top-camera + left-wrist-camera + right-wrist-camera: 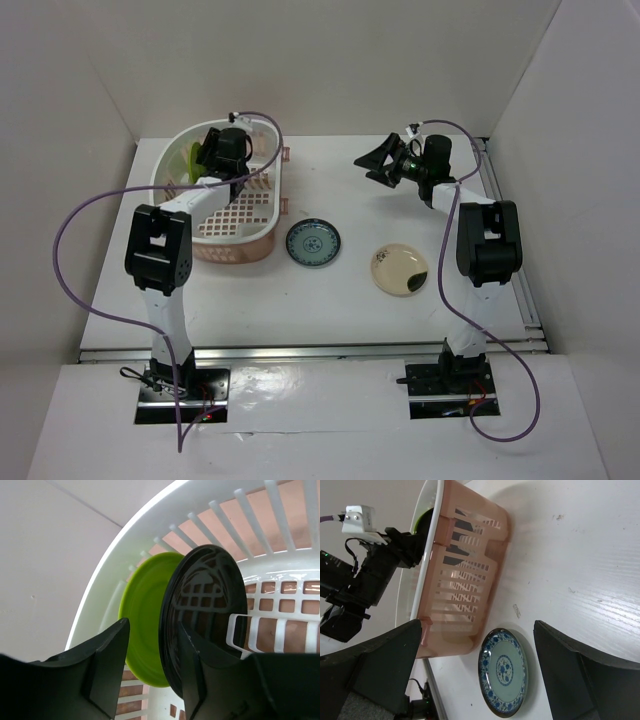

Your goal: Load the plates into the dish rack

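Left gripper (152, 630) part open by the black plate (205, 590)

Its two fingers stand apart and squeeze nothing. The black plate stands on its edge inside the rack (232, 250), right next to the green plate (142, 610), which stands up too. The black plate's rim is in the gap, close to one finger. I cannot tell if they touch. The right gripper (477, 626) is wide open and empty, up over the table (580, 555). The blue plate (313, 243) and the cream plate (400, 268) lie flat on the table beside the rack, not yet loaded.

I think the job now is to let the black plate stand alone. To do that well, the fingers should open more, then back straight out along the plate, not sideways. A sideways bump could tip it onto the green one. Slow is best.

Some things are hard to see. A finger hides the bottom of the black plate, so I cannot tell if it sits in a slot or leans on the white peg (239, 630). In the top view, the left arm (160, 250) covers the black plate.
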Action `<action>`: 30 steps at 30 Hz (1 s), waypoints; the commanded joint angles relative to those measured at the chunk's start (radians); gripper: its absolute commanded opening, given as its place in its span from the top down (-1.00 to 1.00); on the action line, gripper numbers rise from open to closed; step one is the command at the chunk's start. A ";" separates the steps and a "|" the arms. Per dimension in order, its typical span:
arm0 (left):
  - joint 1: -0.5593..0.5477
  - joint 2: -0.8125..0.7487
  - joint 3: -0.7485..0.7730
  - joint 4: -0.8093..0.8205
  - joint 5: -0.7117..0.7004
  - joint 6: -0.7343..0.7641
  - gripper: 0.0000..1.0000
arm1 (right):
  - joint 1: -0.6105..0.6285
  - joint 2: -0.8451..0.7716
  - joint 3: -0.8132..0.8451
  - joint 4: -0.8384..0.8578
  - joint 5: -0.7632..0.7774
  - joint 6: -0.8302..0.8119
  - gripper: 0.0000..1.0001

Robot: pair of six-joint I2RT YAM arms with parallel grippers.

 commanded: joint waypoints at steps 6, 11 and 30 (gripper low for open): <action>0.006 -0.096 0.158 -0.188 0.073 -0.199 -1.00 | 0.003 0.003 0.060 -0.065 0.032 -0.120 -1.00; 0.006 -0.191 0.266 -0.373 0.189 -0.342 -1.00 | 0.003 0.013 0.120 -0.240 0.107 -0.294 -1.00; -0.082 -0.479 0.206 -0.514 1.269 -0.905 -1.00 | -0.040 -0.352 -0.161 -0.481 0.483 -0.476 -0.85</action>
